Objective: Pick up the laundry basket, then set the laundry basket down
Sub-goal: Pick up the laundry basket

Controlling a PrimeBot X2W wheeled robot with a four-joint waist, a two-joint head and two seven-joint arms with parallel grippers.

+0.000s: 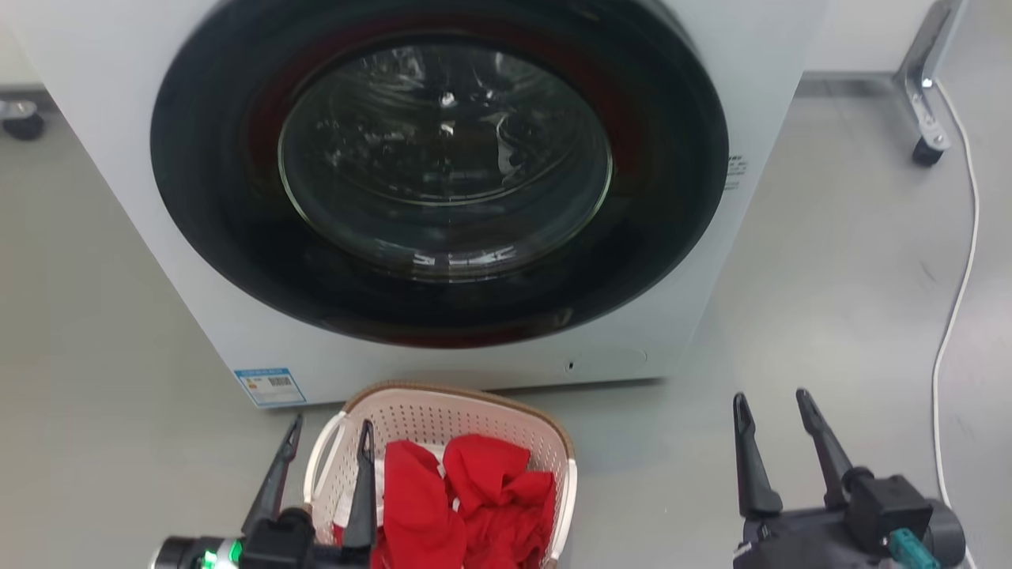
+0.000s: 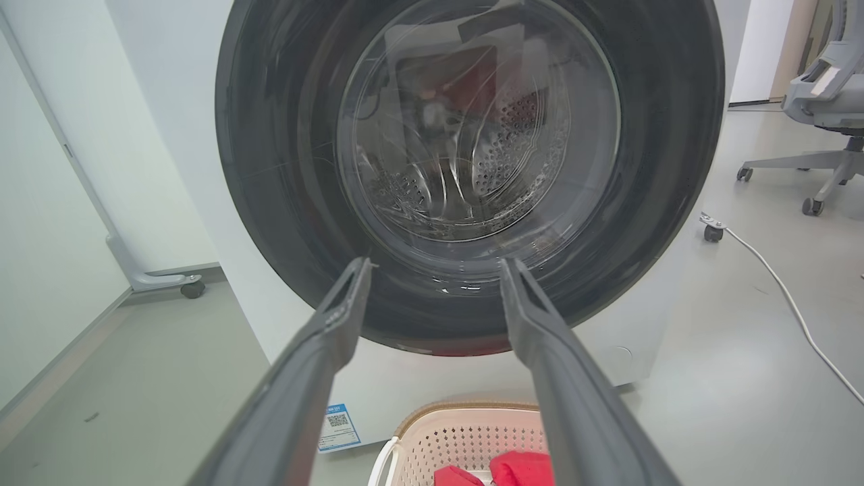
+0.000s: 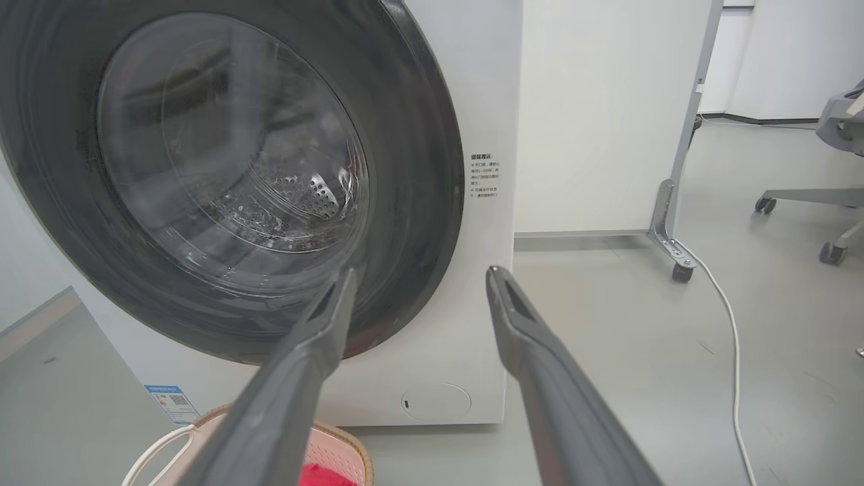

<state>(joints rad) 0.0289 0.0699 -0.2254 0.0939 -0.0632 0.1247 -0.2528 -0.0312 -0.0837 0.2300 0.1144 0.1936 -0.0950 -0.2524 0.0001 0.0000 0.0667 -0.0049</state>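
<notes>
Evidently pre-grasp: left gripper (image 1: 330, 433), gaping and empty, maybe straddled a handle of the laundry basket (image 1: 443, 420); right gripper (image 1: 771, 397) also gaping and empty, but over bare floor right of the basket. Next: clamp, lift.

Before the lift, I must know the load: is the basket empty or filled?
Partly filled: crumpled red cloth lies inside the basket, whose perforated far wall stays bare above the cloth.

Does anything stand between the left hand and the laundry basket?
Nothing visible does. The open left hand hangs over the laundry basket at its left handle; the red clothes lie inside, not across the handle.
</notes>
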